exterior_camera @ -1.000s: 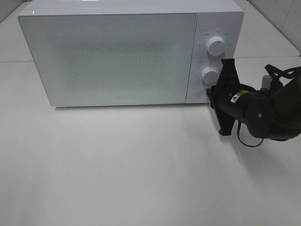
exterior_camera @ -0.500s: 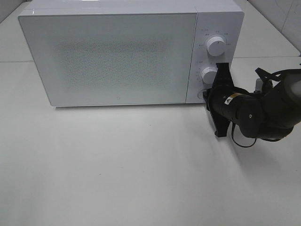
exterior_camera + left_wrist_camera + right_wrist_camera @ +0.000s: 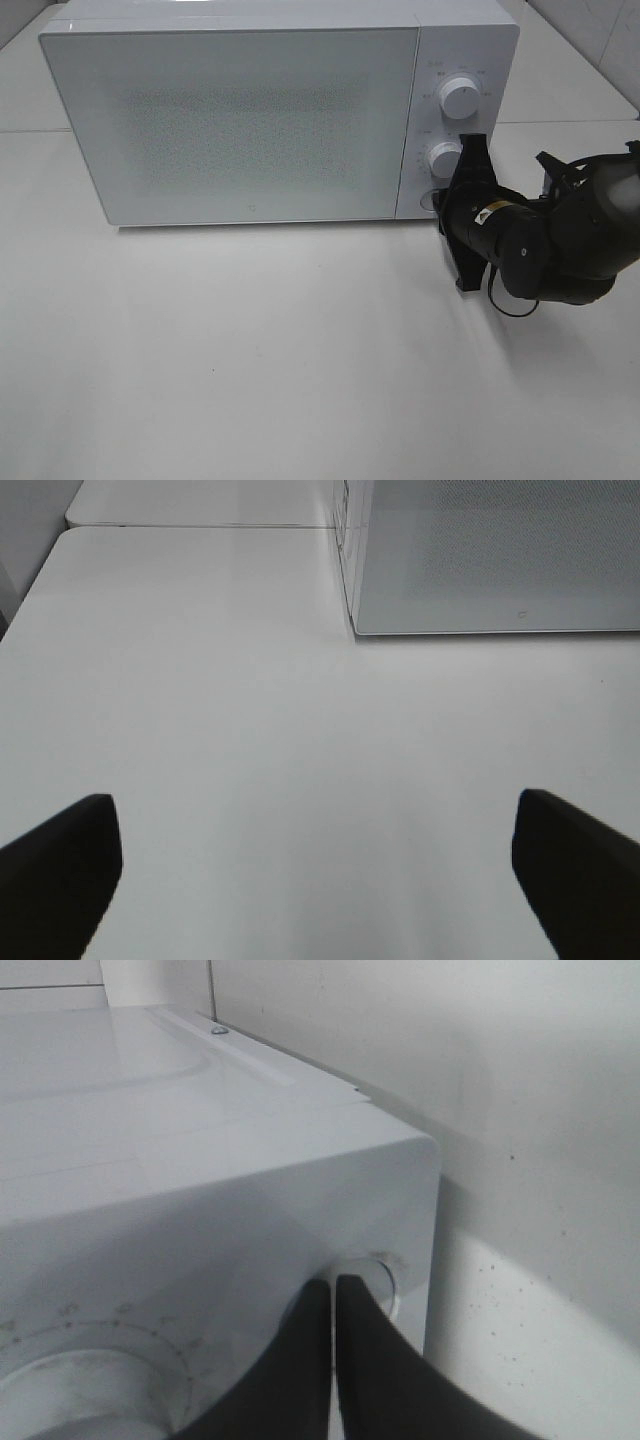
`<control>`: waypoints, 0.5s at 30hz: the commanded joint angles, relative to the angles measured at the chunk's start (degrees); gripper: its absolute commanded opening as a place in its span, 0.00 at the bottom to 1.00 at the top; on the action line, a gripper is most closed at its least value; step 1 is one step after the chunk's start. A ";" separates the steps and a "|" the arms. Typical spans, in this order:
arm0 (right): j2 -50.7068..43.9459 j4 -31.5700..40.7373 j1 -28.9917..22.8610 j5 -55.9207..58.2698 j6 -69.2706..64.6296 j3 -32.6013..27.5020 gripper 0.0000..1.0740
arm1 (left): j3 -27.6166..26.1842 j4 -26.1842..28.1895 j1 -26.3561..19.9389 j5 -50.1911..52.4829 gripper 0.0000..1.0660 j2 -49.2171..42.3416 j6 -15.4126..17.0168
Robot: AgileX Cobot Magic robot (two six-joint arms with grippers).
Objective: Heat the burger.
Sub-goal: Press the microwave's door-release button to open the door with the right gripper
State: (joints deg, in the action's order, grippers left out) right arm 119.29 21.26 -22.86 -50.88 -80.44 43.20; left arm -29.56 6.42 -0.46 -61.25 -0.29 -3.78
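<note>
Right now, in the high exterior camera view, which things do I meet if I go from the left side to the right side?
Microwave door → upper knob → right arm. The lower knob sits almost straight under the upper one, so I leave it out of the order.

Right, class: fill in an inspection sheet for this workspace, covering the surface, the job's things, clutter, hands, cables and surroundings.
Surface: white table, no spills seen.
Job's things: burger not in view; microwave door shut, two knobs on its panel.
Clutter: nothing seen.
Hands: right hand shut, tips at the round button low on the microwave's panel; left hand open, holding nothing, over the table.
Cables: black cable looping under the right arm.
Surroundings: tiled wall behind.
</note>
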 commanded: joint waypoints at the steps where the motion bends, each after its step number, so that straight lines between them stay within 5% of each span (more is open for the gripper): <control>1: -0.92 4.70 1.03 -10.31 1.20 1.15 0.00 | 0.06 0.06 -0.06 0.00 0.92 -0.74 0.46; 15: -0.80 10.66 2.41 -19.08 7.39 6.70 0.00 | 0.06 0.06 -0.06 0.00 0.92 -0.74 0.46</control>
State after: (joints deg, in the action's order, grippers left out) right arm 120.38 26.13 -23.55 -49.96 -74.60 45.84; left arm -29.56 6.42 -0.46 -61.25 -0.29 -3.78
